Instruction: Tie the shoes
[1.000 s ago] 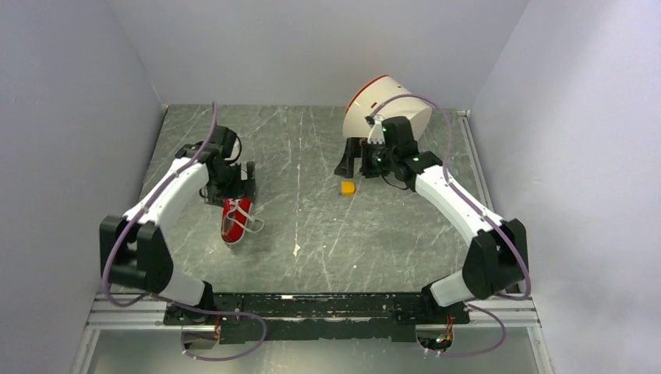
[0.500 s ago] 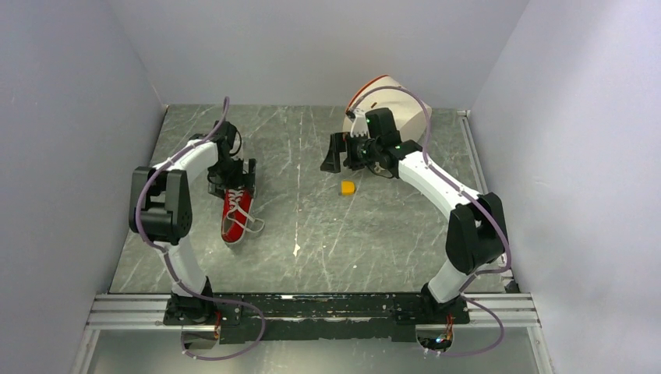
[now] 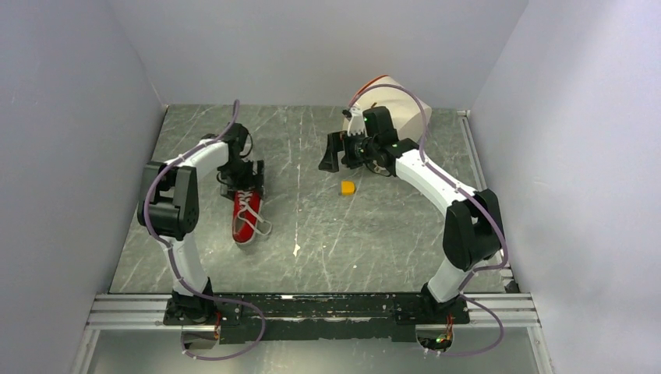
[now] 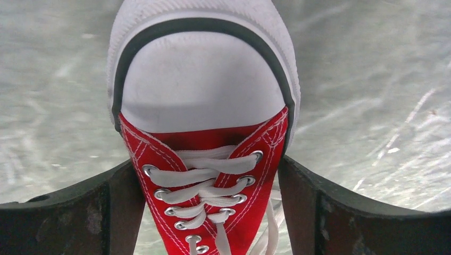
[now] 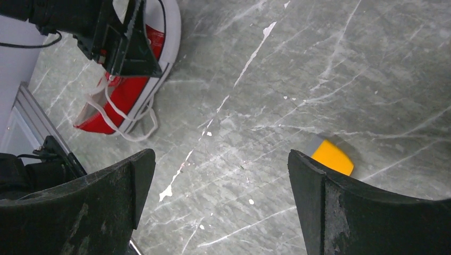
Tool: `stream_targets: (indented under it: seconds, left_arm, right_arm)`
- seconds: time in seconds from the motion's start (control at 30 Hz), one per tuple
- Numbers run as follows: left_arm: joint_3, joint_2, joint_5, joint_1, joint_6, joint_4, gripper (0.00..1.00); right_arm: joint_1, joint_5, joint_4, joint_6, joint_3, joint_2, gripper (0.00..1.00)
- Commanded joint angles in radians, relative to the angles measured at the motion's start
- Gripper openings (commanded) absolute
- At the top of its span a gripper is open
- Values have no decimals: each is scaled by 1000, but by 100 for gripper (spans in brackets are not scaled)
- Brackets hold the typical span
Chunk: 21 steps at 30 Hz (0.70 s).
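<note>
Left gripper, jaws wide, straddles the red canvas shoe at the marbled table's 9 o'clock; right gripper gapes empty

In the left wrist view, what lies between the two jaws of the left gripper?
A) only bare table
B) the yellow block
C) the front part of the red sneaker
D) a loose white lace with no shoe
C: the left wrist view shows the red sneaker, laced and with a white toe cap, lying between the jaws of the left gripper; the yellow block lies far off.
</note>
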Motion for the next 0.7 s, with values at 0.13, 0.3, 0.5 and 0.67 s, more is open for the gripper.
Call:
stream_targets:
  seconds: [0.13,0.3,0.5,0.67]
  left_arm:
    - [7,-23,-72,-96,-137,-10,58]
    - [10,-153,-96,-96,-88,0,44]
    - [20,-268,-86,-98,-70,-41,37]
    - [65,-352,-95,-97,-72,-68,35]
  right_arm:
    - [9,-62,1,-12,57,81,100]
    - [17,-55,12,1,24,76,100]
    - [26,-61,5,13,64,120,100]
    - [45,-117,28,29,72,163,99]
